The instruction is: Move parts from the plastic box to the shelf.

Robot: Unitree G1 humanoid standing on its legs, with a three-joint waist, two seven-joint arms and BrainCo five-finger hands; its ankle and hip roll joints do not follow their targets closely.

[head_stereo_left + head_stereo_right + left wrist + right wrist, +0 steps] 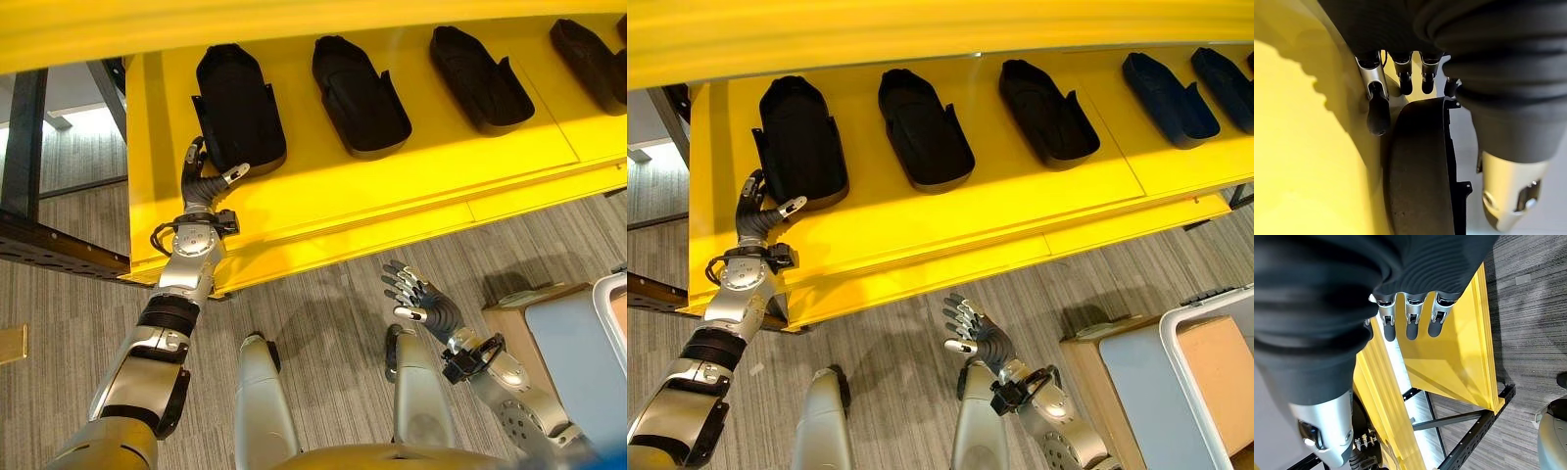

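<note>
A: Any labels or writing?
B: None I can make out on the parts or the shelf. Nothing legible.

A: Right hand?
B: Right hand (pixel 423 305) hangs low over the grey floor (pixel 901 343), in front of the shelf's front edge and touching nothing. Palm turned inward, fingers straight and lightly spread, holding nothing. Its wrist view agrees: fingertips (pixel 1409 328) in a loose row in free air, yellow shelf frame past them.

A: Left?
B: Left arm reaches up and forward. Left hand (pixel 204 181) is over the yellow shelf (pixel 372 196), at the near left corner of the first black part (pixel 238 108). Fingers extended along that part's left edge, thumb out under its near end. Looks like contact at the rim; I can't tell if it actually grips. Wrist view shows straight fingertips (pixel 1378 110) lying beside the part's rim (pixel 1422 166), not curled round it.

A: Parts beyond the hand?
B: All black parts in view sit on the shelf in a row. Beyond and right of the left hand: second part (pixel 359 96), third part (pixel 480 80), fourth part (pixel 588 54).

A: Box?
B: A white-rimmed bin (pixel 1205 372) stands on the floor to the right of the right hand, well apart from it.
</note>
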